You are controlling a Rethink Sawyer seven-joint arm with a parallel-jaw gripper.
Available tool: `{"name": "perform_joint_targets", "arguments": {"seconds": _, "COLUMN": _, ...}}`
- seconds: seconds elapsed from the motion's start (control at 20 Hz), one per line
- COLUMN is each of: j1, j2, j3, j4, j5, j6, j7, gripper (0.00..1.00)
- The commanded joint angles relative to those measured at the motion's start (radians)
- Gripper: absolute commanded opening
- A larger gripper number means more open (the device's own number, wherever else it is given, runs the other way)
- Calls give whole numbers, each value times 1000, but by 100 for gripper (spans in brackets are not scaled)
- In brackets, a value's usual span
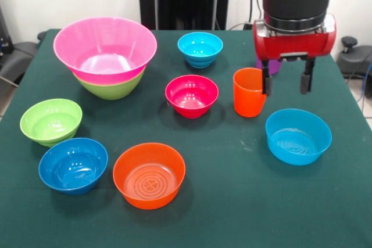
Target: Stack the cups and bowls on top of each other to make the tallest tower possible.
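Observation:
My gripper point(286, 83) hangs open at the right, above the table, with nothing between its fingers. Its left finger is just beside the orange cup point(249, 92), which stands upright. A sliver of the purple cup point(273, 65) shows behind the gripper. At the far left the huge pink bowl point(105, 47) sits nested in a lime green bowl point(111, 88), forming the tower. Loose bowls lie about: cyan point(200, 49), magenta-red point(192, 95), blue point(298, 136) below the gripper, small lime green point(51, 121), blue point(73, 165) and orange point(149, 175).
The dark green table point(232, 201) carries everything. Its right edge runs close to the blue bowl under the gripper. Black equipment stands behind the table's far side.

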Motion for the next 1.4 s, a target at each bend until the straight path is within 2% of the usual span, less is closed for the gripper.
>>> {"name": "perform_joint_targets", "arguments": {"seconds": 0.05, "j1": 76, "j2": 76, "j3": -29, "j4": -79, "j5": 14, "j6": 11, "j7": 226, "gripper": 100}}
{"name": "perform_joint_targets", "arguments": {"seconds": 0.35, "j1": 128, "j2": 102, "j3": -75, "j4": -108, "j5": 27, "j6": -8, "j7": 296, "gripper": 100}}
{"name": "perform_joint_targets", "arguments": {"seconds": 0.6, "j1": 150, "j2": 119, "j3": -86, "j4": -123, "j5": 28, "j6": -16, "j7": 316, "gripper": 100}}
{"name": "perform_joint_targets", "arguments": {"seconds": 1.4, "j1": 180, "j2": 230, "j3": -88, "j4": -234, "j5": 38, "j6": -51, "j7": 338, "gripper": 100}}
